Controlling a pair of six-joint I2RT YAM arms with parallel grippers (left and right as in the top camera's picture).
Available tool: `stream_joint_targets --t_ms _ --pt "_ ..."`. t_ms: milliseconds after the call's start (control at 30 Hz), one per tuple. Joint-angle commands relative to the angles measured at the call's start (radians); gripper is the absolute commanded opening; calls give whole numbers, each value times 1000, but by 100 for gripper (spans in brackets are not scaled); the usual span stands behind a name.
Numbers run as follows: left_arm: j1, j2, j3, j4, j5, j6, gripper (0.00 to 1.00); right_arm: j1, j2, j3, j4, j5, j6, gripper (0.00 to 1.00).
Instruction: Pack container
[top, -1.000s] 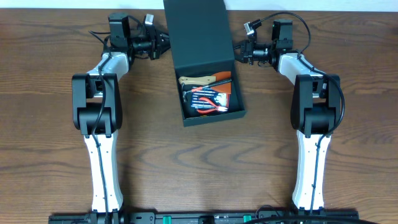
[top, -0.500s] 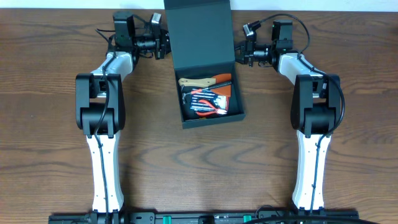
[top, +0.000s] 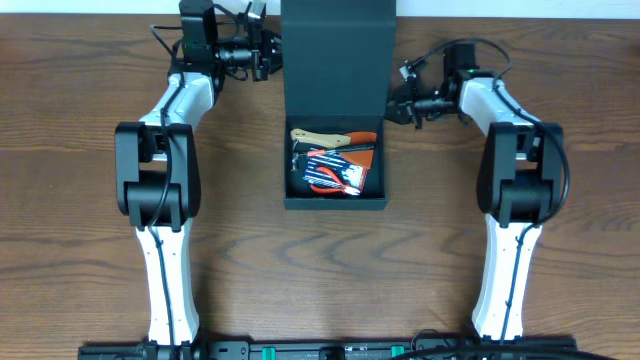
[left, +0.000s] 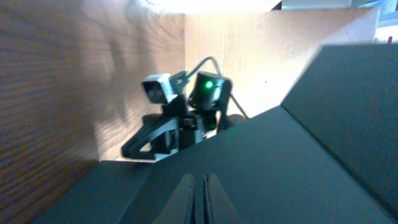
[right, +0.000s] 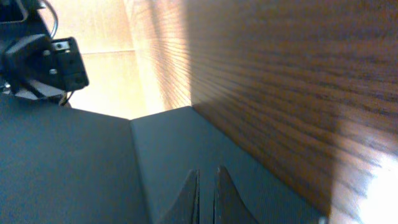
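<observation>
In the overhead view the container (top: 335, 196) is sitting at the middle of the tabletop (top: 80, 200), its tray toward 6 o'clock and its lid (top: 338, 50) reaching away toward 12 o'clock, not yet folded down. The hand tools (top: 332, 162) are lying inside the tray, a pale wooden handle (top: 318, 136) toward 12 o'clock and red-handled pliers (top: 335, 178) below it, so the filling is looking done and the closing of the flap is what is remaining, as far as I can judge. The left end effector (top: 268, 56) is pressing in at the lid's 9 o'clock edge with its fingers pressed together and nothing between them, while the right end effector (top: 393, 108) is meeting the container's 3 o'clock side near the hinge line, also pinched shut on nothing. In the left wrist view the closed fingers are lying against the dark lid panel, which is filling the lower frame, and the other arm's wrist, with a green light glowing, is showing beyond the lid's far edge toward 11 o'clock. In the right wrist view the shut fingers are resting on a dark face of the container, with wood grain running off toward 2 o'clock and the opposite wrist peeking in at 10 o'clock. Little is standing in the way: the arms' own cables are hanging close to the lid at both sides, and whether any tool is rising above the tray rim, where it could be blocking the flap, I cannot tell.
</observation>
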Motion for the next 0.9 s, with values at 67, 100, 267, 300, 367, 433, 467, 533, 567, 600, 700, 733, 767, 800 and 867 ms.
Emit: stream_joint_targets --t_ms 67,100,267,300,367,433,467,533,567,600,700,733,767,800,867 --pt "-20 -24 14 -1 53 24 5 -20 -67 3 -11 22 -93 1" --pt "-20 -24 14 -1 60 24 5 -19 -67 3 -13 24 -93 1" --pt "-20 -24 14 0 100 28 5 -18 -67 3 -14 26 -94 1" --pt "-20 -24 14 0 108 28 5 -18 -67 3 -14 27 -94 1" --pt "-20 -24 14 0 120 28 5 -18 -67 3 -15 29 -93 1" --pt "-20 -28 14 0 124 31 5 -18 -67 4 -25 32 -93 1" --pt "-20 -32 14 0 124 37 6 -18 -67 5 -33 41 -93 1" --pt "-20 -43 14 0 121 50 5 -19 -67 5 -56 76 -94 1" --pt "-20 -50 14 0 118 61 5 -19 -67 5 -63 82 -102 1" --pt "-20 -56 14 0 111 74 5 -18 -67 5 -67 81 -107 1" --pt "-20 -68 14 -1 47 110 5 -15 -67 5 -70 81 -113 1" --pt "-20 -68 14 -1 18 124 5 -14 -67 5 -69 81 -112 1" --pt "-20 -68 14 -6 -8 139 5 -13 -67 5 -69 81 -113 1" --pt "-20 -68 14 -35 -45 172 5 -12 -67 5 -70 81 -113 1" --pt "-16 -71 14 -145 -129 281 5 -11 -68 5 -70 80 -113 1"
